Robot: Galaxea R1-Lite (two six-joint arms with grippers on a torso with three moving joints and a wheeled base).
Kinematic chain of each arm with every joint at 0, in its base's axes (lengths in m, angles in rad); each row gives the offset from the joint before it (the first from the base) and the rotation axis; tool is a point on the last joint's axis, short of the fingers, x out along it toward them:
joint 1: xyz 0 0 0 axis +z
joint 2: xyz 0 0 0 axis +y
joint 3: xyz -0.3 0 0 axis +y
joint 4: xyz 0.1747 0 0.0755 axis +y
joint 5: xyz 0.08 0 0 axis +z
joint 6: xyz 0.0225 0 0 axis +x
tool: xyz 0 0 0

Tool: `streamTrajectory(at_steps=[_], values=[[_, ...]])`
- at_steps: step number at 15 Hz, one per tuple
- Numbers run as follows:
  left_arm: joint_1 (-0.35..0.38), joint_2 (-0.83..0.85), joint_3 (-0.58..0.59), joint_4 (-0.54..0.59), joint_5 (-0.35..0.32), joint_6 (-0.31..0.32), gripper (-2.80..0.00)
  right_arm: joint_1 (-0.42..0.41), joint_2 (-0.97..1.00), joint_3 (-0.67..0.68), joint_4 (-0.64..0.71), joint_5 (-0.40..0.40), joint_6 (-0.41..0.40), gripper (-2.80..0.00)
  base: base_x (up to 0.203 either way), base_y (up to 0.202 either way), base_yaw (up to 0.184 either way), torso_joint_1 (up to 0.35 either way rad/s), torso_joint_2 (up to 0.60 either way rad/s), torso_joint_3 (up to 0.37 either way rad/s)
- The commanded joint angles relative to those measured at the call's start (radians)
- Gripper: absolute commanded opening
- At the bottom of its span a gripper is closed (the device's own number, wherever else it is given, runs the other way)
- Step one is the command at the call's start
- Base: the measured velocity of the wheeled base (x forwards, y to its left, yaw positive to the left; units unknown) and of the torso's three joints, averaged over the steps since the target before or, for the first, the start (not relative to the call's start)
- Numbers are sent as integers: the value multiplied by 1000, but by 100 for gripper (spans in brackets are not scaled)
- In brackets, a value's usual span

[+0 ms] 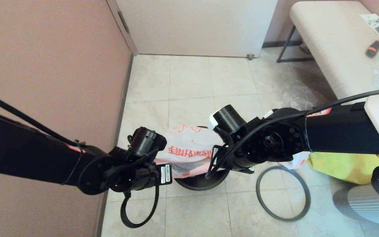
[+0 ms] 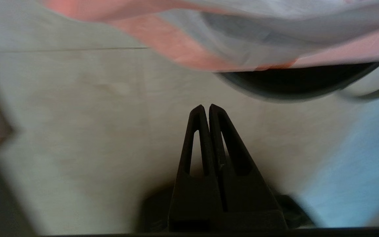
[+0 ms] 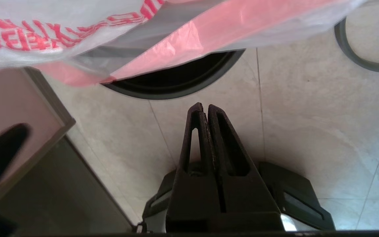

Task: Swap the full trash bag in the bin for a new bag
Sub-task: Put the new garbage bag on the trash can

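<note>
in the head view the two black arms cross the lower half of the frame, left arm from the lower left, right arm from the right edge, their wrists meeting near the centre. the left gripper (image 2: 206, 107) has its fingers pressed together with nothing between them, over bare floor tile. the right gripper (image 3: 204, 106) is likewise pinched closed and empty. just past both sets of fingertips sits the bin (image 1: 201, 182), a round black bucket at lower centre. the new bag (image 1: 189, 149), white with red characters and pink edges, is draped across the bin's mouth between the two wrists, touching neither gripper. the grey hoop (image 1: 283, 192) lies flat on the tiles right of the bin, apart from it. a yellow tote (image 1: 347, 166) sits further right, behind the right arm.
</note>
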Motion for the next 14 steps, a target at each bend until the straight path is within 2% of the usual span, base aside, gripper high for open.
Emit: streamTrajectory(at_steps=[1, 3, 5, 6, 9, 12, 14], values=[[4, 54, 33, -26, -29, -79, -280, -9, 18, -6, 3, -3, 5, -280, 0, 0, 0, 0, 0, 0], [14, 102, 27, -20, -99, -155, -280, -33, -6, -12, 0, -2, 6, -280, 0, 0, 0, 0, 0, 0], [33, 102, 30, -78, -151, -216, -280, -51, -26, -16, 0, 2, 7, -280, 0, 0, 0, 0, 0, 0], [51, 104, 47, -109, -152, -236, 0, -53, -28, -18, 0, 3, 6, -280, 0, 0, 0, 0, 0, 0], [127, 125, 95, -227, -144, -286, 0, -62, -24, -42, -1, 3, 7, -280, 0, 0, 0, 0, 0, 0], [177, 188, 133, -404, -112, -294, 0, -75, -31, -50, 0, 3, 7, -280, 0, 0, 0, 0, 0, 0], [188, 186, 157, -456, -103, -289, 0, -81, -31, -50, -2, 8, 7, -280, 0, 0, 0, 0, 0, 0]])
